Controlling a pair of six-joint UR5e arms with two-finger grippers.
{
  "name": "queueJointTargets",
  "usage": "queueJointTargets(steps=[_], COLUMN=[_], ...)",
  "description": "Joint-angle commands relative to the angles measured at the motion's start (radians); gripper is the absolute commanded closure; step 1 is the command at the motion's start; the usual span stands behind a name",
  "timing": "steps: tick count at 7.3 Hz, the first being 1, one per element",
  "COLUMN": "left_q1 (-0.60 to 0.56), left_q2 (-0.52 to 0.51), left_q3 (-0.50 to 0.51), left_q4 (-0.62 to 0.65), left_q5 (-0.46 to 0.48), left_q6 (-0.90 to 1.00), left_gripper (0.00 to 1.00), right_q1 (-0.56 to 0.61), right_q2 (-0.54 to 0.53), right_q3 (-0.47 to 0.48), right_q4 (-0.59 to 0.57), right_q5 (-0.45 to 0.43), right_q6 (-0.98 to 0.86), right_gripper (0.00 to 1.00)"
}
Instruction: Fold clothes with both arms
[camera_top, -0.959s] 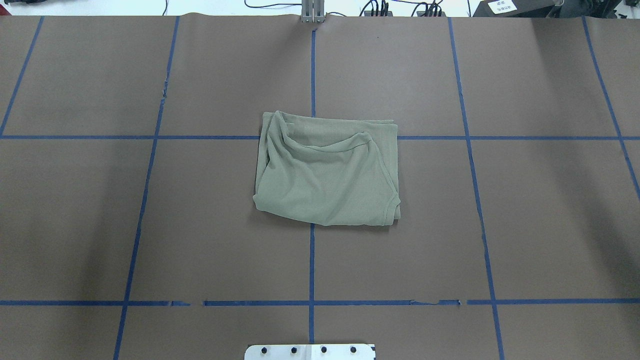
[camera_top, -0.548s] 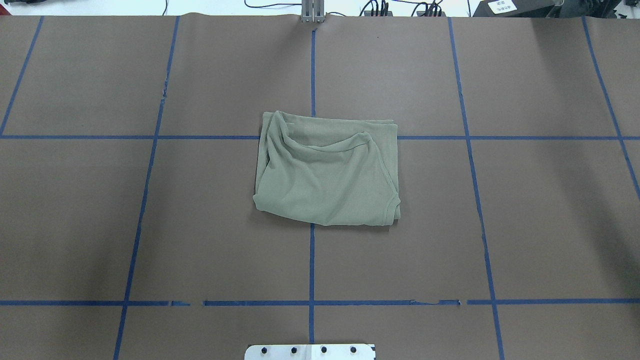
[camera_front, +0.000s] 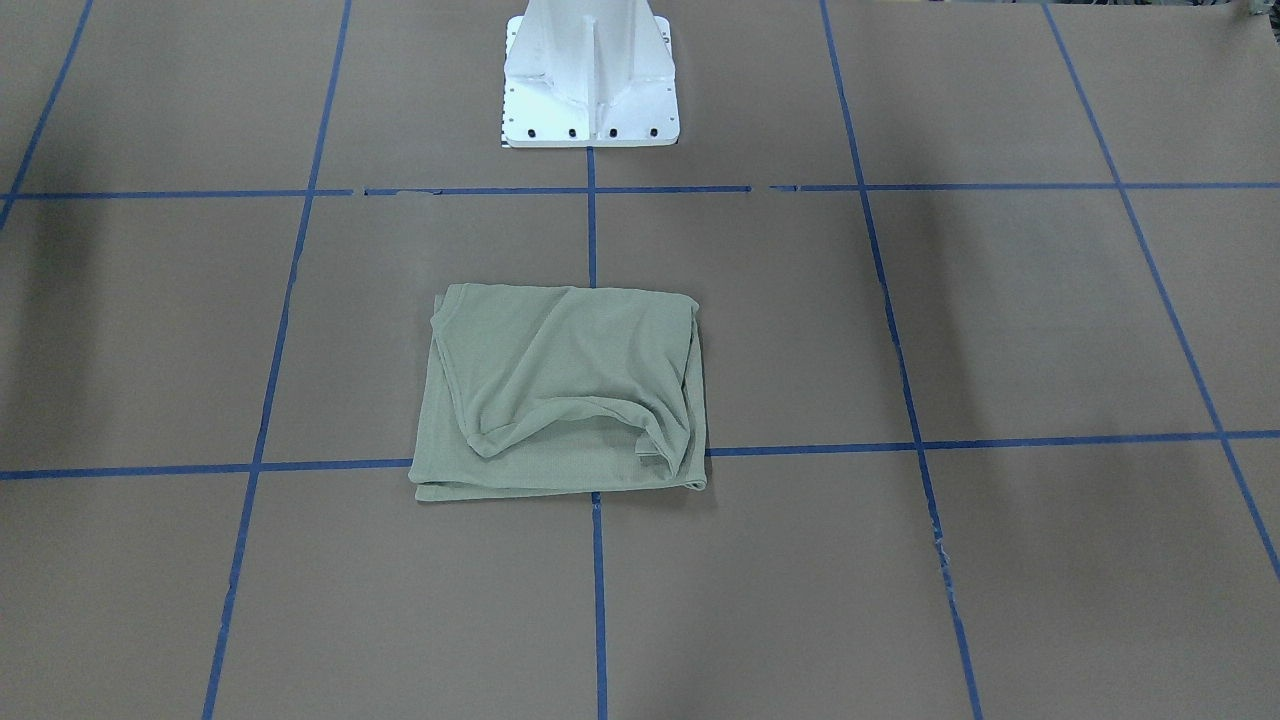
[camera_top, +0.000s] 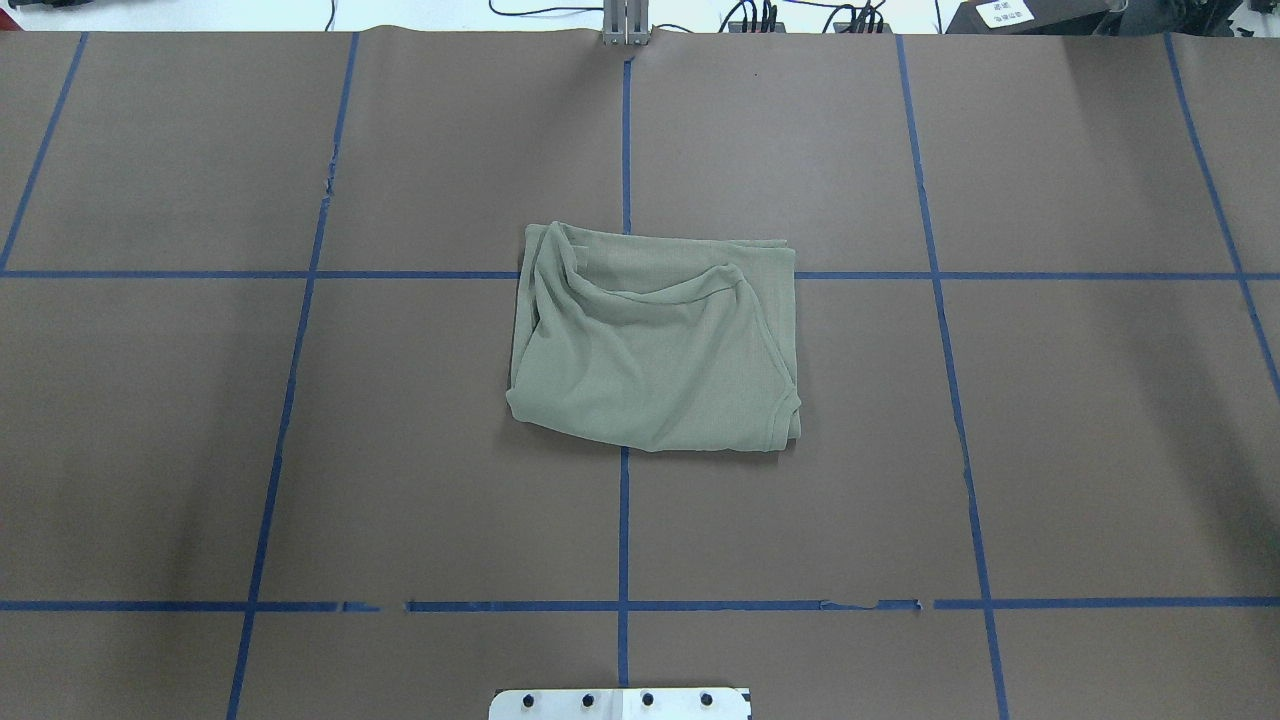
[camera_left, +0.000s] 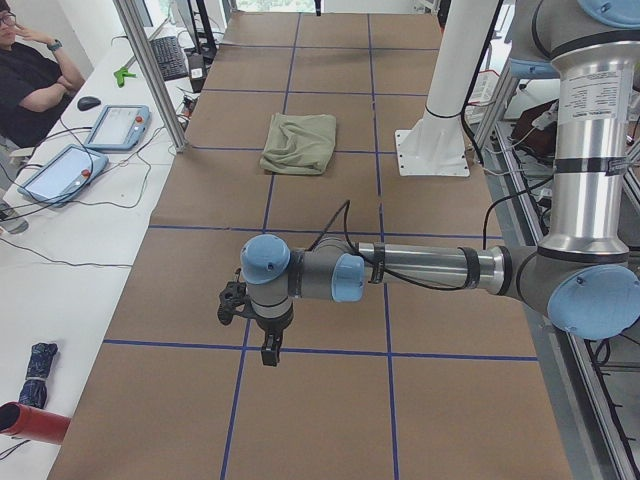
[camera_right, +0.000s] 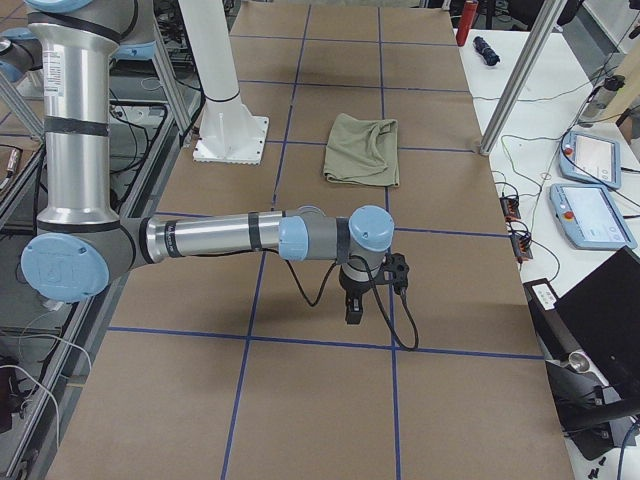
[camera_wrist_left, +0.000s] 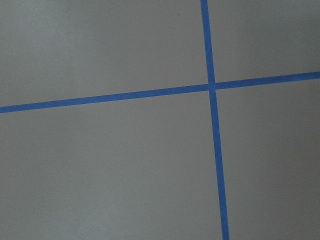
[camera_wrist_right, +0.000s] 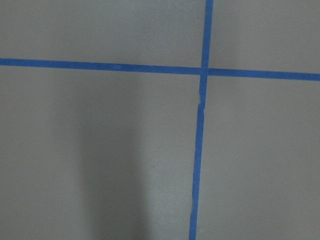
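The olive-green shirt (camera_top: 650, 350) lies folded into a wrinkled rectangle at the table's middle, across a blue tape crossing. It also shows in the front view (camera_front: 560, 390) and both side views (camera_left: 300, 143) (camera_right: 363, 150). Its hang tag and logo are hidden. My left gripper (camera_left: 270, 350) hangs over bare table far from the shirt, toward the table's left end. My right gripper (camera_right: 353, 310) hangs the same way toward the right end. I cannot tell whether either is open or shut. Both wrist views show only brown table and blue tape.
The white pedestal base (camera_front: 590, 80) stands at the robot's edge behind the shirt. Blue tape lines (camera_top: 623, 530) grid the brown table. Teach pendants (camera_left: 118, 125) (camera_right: 590, 215) and cables lie on the side bench, where an operator (camera_left: 30, 80) sits.
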Motion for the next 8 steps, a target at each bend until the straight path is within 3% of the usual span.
queueJointTargets(steps=[1,8], left_q1=[0.0,0.0], left_q2=[0.0,0.001], left_q3=[-0.017,-0.017], left_q4=[0.001,0.001], left_q5=[-0.01,-0.01], left_q6=[-0.019,-0.02], left_gripper=[0.0,0.0], right_q1=[0.049,0.095], right_q2=[-0.044,-0.04], right_q3=[-0.003,-0.003], right_q4=[0.001,0.006], right_q5=[0.0,0.0], right_q6=[-0.003,-0.001], right_gripper=[0.0,0.0])
